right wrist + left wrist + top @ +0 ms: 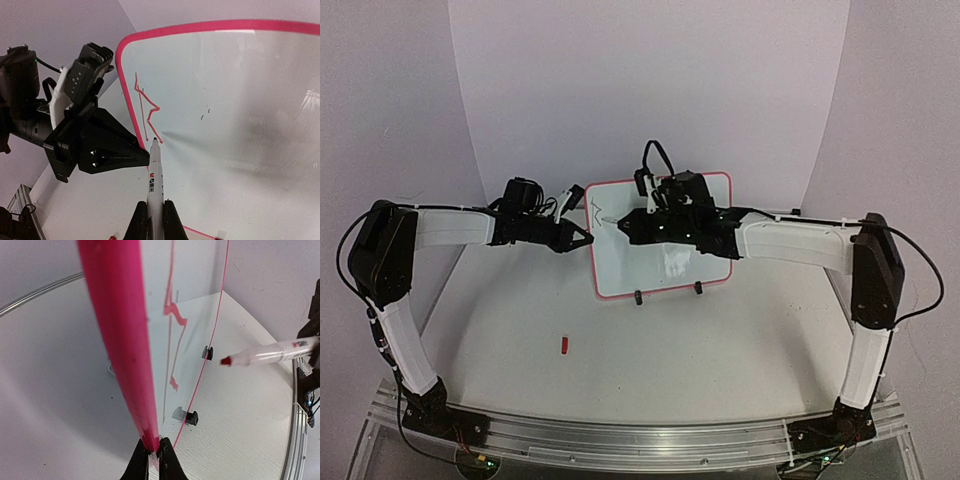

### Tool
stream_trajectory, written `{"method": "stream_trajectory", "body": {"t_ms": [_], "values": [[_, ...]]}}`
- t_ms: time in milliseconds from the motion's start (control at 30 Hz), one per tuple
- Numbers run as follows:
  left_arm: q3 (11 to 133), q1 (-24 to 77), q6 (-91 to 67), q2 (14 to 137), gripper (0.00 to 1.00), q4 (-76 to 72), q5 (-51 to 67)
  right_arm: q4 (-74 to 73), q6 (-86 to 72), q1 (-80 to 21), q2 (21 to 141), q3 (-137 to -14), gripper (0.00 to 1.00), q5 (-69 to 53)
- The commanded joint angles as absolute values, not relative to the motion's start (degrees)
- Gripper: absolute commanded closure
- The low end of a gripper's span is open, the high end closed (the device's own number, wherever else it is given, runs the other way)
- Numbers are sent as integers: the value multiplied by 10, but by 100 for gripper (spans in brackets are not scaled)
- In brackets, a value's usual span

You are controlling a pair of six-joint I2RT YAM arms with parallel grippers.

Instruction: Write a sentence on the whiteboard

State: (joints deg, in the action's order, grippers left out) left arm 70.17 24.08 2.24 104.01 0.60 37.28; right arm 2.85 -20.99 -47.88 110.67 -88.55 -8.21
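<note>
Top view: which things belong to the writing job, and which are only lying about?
For the job: whiteboard, held at its edge by the left gripper; marker, in the right gripper; red strokes already on the board.
Lying about: small red piece in front of the board, perhaps the marker's cap.

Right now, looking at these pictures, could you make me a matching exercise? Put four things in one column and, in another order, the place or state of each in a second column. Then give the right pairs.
Things
1. left end effector
2. right end effector
3. small red object
4. black clip feet

Place or state
A. lies alone on the table, nearer the arm bases than the board
B. shut on the marker
C. under the bottom edge of the whiteboard
D. shut on the whiteboard's left edge

Pairs: 1-D, 2-B, 3-A, 4-C.
</note>
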Motion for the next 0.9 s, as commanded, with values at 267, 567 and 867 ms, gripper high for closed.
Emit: {"method": "stream_trajectory", "body": {"t_ms": [267,567,867], "values": [[721,243,58,1037,100,36,332,27,-195,-473,1077,-907,100,-57],[724,244,60,1040,100,39,330,19,-198,-472,1100,-919,100,-58],[724,244,62,1041,100,41,330,14,-201,-473,1116,-925,100,-57]]}}
